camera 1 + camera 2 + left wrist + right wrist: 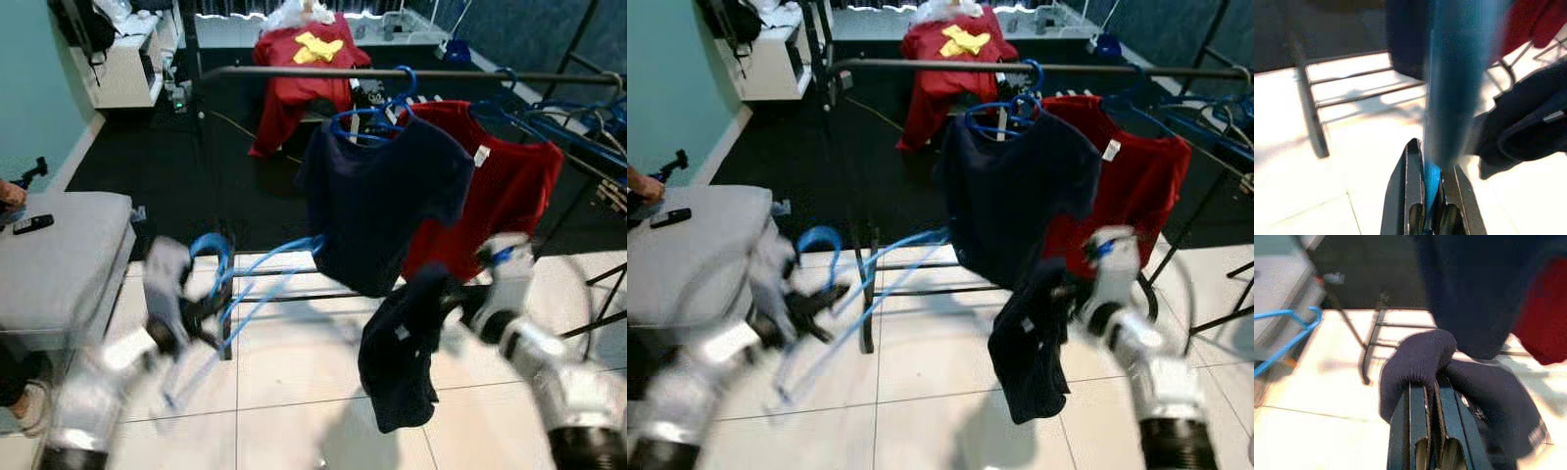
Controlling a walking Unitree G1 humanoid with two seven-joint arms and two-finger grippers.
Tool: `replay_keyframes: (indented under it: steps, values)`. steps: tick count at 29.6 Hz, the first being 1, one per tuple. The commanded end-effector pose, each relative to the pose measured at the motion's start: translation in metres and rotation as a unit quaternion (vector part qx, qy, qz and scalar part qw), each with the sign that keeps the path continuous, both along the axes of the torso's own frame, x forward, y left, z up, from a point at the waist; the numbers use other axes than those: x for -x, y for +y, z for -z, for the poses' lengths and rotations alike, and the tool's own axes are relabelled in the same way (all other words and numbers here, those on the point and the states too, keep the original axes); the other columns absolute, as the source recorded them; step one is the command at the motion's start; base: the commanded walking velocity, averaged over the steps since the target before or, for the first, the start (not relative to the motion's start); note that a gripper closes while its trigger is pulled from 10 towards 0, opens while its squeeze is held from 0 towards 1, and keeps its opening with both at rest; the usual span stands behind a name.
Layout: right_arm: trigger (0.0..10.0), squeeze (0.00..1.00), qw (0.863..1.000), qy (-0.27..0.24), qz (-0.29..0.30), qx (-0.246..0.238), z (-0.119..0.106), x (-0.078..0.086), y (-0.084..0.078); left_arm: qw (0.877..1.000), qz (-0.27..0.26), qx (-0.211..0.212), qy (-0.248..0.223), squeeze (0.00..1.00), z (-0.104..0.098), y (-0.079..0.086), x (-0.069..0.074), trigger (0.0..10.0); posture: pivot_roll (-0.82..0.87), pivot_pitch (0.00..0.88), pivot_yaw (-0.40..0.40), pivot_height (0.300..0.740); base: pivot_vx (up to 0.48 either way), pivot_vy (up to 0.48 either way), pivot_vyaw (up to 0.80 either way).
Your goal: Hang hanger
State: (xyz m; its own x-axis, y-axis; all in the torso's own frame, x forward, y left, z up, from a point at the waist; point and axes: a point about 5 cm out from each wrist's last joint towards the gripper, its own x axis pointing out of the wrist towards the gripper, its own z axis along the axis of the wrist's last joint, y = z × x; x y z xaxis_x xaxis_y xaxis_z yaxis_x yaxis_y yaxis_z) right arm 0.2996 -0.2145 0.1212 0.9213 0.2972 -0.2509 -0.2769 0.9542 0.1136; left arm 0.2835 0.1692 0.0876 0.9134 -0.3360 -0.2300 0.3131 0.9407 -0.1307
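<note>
Blue hanger [257, 266] pinched in my left claw [1431, 198] | right claw [1432, 396] pinching dark shirt [404, 352] | both below rail [411, 73], over tiled floor [294, 382]

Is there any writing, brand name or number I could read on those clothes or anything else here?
None can be read.
The red shirt on the rail has a white tag: too small to read.
The dark garment in the right gripper has a small pale label: blurred.
The red cloth farther back has a yellow cloth lying on it, not letters.
</note>
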Motion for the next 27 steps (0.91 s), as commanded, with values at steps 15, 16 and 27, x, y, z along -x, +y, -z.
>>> replay_keyframes:
  steps: [15, 16, 27]
  values:
    - [10.0, 0.00, 0.997, -0.055, -0.049, -0.026, -0.003, 0.024, 0.024, 0.990, -0.134, -0.054, -0.005, 0.00, 0.002, 0.005, 0.008, 10.0, 0.08, 0.000, -0.053, 0.740, -0.072, 0.000, 0.80]
    - [10.0, 0.00, 0.997, -0.057, -0.042, -0.020, -0.003, 0.022, 0.020, 0.989, -0.138, -0.058, -0.010, 0.00, 0.001, 0.006, 0.004, 10.0, 0.08, 0.000, -0.053, 0.740, 0.000, 0.000, 0.80]
    - [10.0, 0.00, 0.998, -0.061, 0.014, 0.000, 0.000, 0.007, -0.010, 0.978, -0.199, -0.055, 0.017, 0.00, 0.020, 0.035, -0.011, 10.0, 0.10, 0.000, -0.043, 0.740, 0.000, 0.000, 0.80]
